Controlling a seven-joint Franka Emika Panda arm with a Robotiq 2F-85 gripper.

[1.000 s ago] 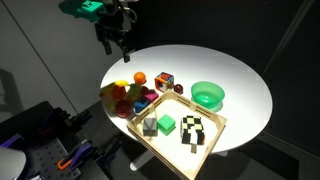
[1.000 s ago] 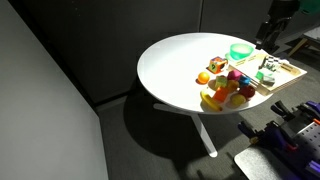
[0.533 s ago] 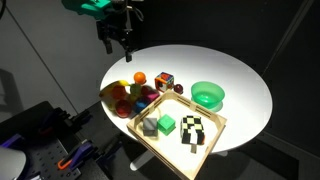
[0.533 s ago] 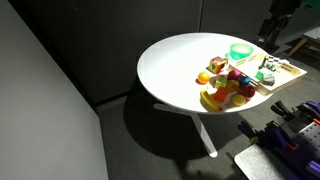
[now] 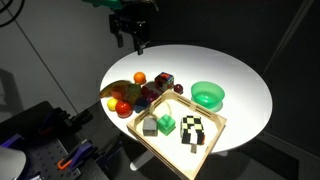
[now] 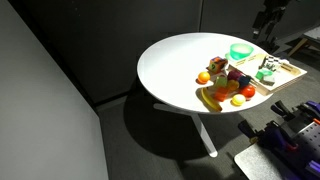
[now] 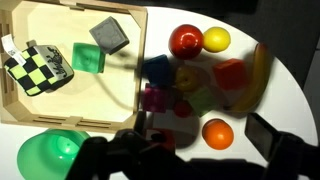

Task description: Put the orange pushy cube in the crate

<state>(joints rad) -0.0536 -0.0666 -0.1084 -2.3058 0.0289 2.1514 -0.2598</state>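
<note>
The orange pushy cube (image 5: pixel 163 81) rests on the round white table (image 5: pixel 235 70) at the edge of a toy pile, just beyond the crate's far corner; it also shows small in an exterior view (image 6: pixel 217 66). The crate (image 5: pixel 214 141) is a shallow wooden-rimmed tray, also in the wrist view (image 7: pixel 138 62). It holds a green cube (image 5: pixel 166 124), a grey cube (image 5: pixel 149 126) and a checkered toy (image 5: pixel 193 131). My gripper (image 5: pixel 137 32) hangs open and empty high above the table's far-left part. In the wrist view the gripper (image 7: pixel 190 150) straddles an orange ball (image 7: pixel 217 133); the cube is partly hidden behind the left finger.
A green bowl (image 5: pixel 208 95) stands beside the crate. The toy pile holds a banana (image 7: pixel 255 80), a red ball (image 7: pixel 184 41), a yellow ball (image 7: pixel 216 40) and coloured blocks. Dark equipment sits below the table's near-left edge (image 5: pixel 60 140).
My gripper has shifted slightly sideways and up, staying open. The toys and crate have not moved.
</note>
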